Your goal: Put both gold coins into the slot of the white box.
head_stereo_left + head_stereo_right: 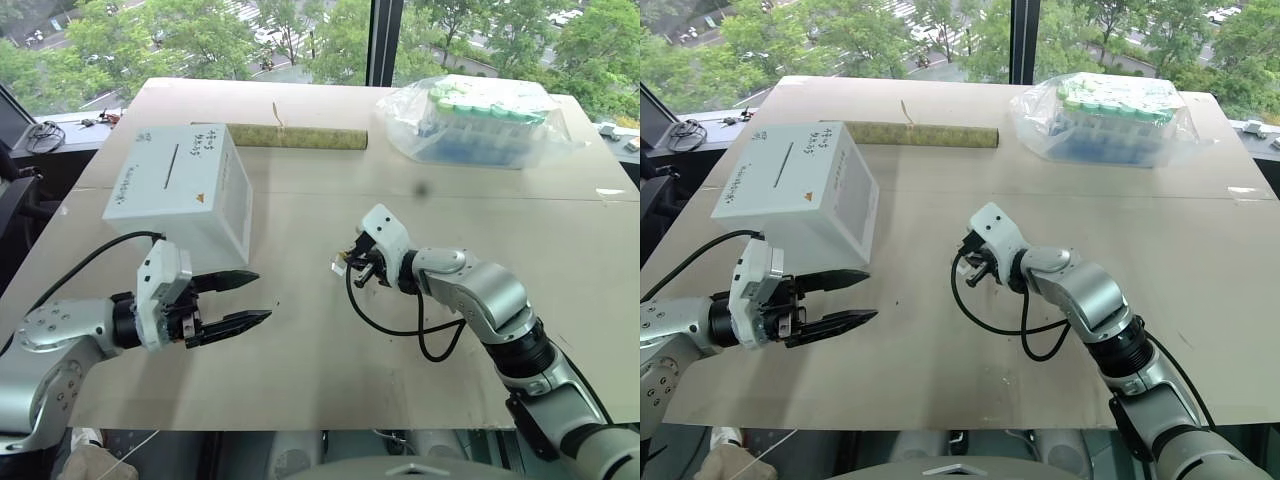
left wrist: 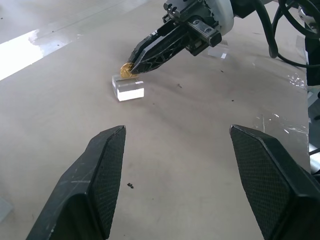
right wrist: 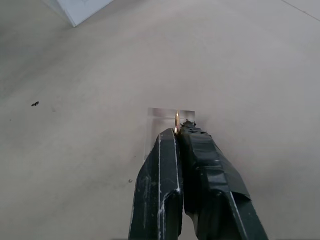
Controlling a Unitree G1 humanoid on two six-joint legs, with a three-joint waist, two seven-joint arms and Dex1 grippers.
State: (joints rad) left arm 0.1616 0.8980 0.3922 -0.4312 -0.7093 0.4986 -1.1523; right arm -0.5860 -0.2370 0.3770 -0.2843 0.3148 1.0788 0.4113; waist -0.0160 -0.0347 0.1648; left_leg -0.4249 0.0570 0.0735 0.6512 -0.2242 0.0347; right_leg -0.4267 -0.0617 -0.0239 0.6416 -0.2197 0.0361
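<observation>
A gold coin (image 2: 126, 71) is pinched on its edge between the two black fingers of the right hand (image 2: 133, 68). The fingers are squeezed tight together, with just the thin coin between them. The coin sits right at the top of a small clear holder (image 2: 128, 88), which stands on the surface (image 1: 330, 330). The holder looks made to keep the coin standing up, so the thin fingers can grab its edge. A flat coin lying down would be much harder to pick up.

I cannot see the second gold coin for sure.

The right hand points down and toward the middle of the surface, so its tips can reach the coin from above.

The white box (image 1: 190, 190) stands well apart from the coin, off to the robot's left. It stands upright, with one face turned up. The slot (image 1: 174, 160) is a thin dark line on that face, with black writing next to it. With the box like this, the slot faces up, so a coin held on its edge should slip in more easily.

The left hand (image 1: 236, 300) hangs just in front of the box, over the surface. Its fingers are spread wide and hold nothing. I think it waits there to steady the box.

Farther back lie a long roll (image 1: 297, 136) and a clear bag of tubes (image 1: 480, 120), out of the way.
</observation>
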